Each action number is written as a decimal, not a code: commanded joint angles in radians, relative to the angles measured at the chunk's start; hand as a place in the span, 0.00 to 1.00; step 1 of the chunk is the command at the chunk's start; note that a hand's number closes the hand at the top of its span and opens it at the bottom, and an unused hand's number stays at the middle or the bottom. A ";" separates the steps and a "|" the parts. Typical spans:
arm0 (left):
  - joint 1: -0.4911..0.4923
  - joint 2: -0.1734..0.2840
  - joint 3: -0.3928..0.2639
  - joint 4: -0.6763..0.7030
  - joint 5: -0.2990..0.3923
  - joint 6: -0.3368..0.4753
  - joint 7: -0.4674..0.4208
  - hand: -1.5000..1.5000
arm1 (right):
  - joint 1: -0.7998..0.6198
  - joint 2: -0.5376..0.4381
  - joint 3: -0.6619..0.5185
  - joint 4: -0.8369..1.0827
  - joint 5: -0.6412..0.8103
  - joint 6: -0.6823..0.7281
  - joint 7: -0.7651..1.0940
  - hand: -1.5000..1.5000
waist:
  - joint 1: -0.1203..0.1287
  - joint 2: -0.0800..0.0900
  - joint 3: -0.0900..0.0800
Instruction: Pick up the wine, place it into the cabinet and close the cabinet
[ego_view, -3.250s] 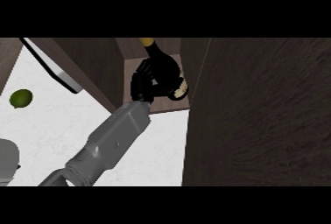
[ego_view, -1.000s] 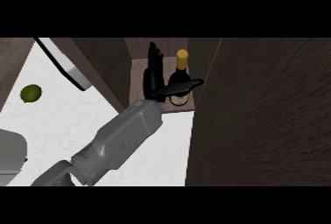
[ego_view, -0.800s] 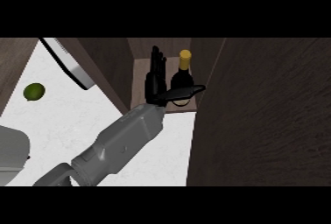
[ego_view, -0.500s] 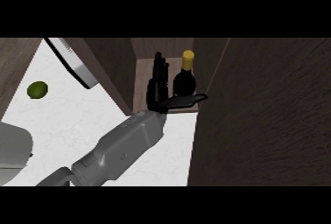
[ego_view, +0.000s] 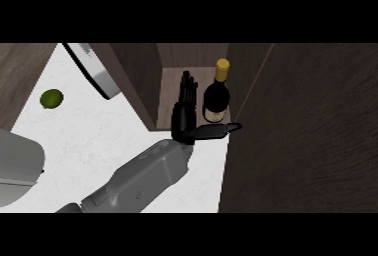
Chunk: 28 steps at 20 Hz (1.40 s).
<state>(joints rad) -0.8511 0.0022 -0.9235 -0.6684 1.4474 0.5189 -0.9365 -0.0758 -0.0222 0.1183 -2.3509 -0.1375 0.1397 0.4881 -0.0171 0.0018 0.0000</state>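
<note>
Dark glass with a pale label and a yellow foil cap, the wine bottle (ego_view: 216, 97) stands upright inside the open cabinet (ego_view: 148, 85), on its brown floor near the front edge and close to the right-hand side of the compartment. Just to its left is the left hand (ego_view: 183, 117), black, reaching into the same compartment at the end of a grey forearm (ego_view: 144, 177) that rises from the lower edge of the head view. Its fingers (ego_view: 187, 87) are straight and point toward the back of the cabinet, lying beside the bottle rather than around it, and the thumb (ego_view: 218, 131) is spread out to the right, passing in front of the bottle's base; the hand is open and grips nothing. Whether the fingers touch the glass cannot be told from this angle. Filling the right side of the view is the dark wood-grain cabinet door (ego_view: 303, 130), swung open, with its edge just right of the bottle. Left of the cabinet's side wall spreads the white marbled bench (ego_view: 88, 135). On it, toward the left, lies a small green lime (ego_view: 51, 98), well apart from the cabinet. A flat white board with a dark rim (ego_view: 92, 67) leans tilted near the cabinet's left wall. At the lower left edge shows part of a grey, rounded body (ego_view: 18, 170).
</note>
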 joint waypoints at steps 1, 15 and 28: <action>0.056 -0.002 0.033 -0.016 -0.089 -0.006 -0.030 0.00 | 0.026 0.014 0.047 0.008 0.047 0.000 -0.027 0.00 | 0.014 -0.003 0.000; 0.321 0.273 0.005 -0.553 -0.315 -0.009 0.133 0.00 | -0.010 0.010 0.030 -0.022 0.090 -0.037 0.005 0.00 | 0.025 -0.005 0.000; 0.591 0.585 -0.022 -1.062 -0.420 -0.044 0.193 1.00 | 0.047 -0.135 0.012 -0.158 -0.125 0.155 0.075 1.00 | 0.030 -0.009 0.000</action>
<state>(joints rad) -0.3476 0.4999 -0.9421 -1.5988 1.0467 0.4970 -0.7425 -0.0270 -0.1205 0.1007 -2.4055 -0.1963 0.2659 0.4831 0.0092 -0.0046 0.0007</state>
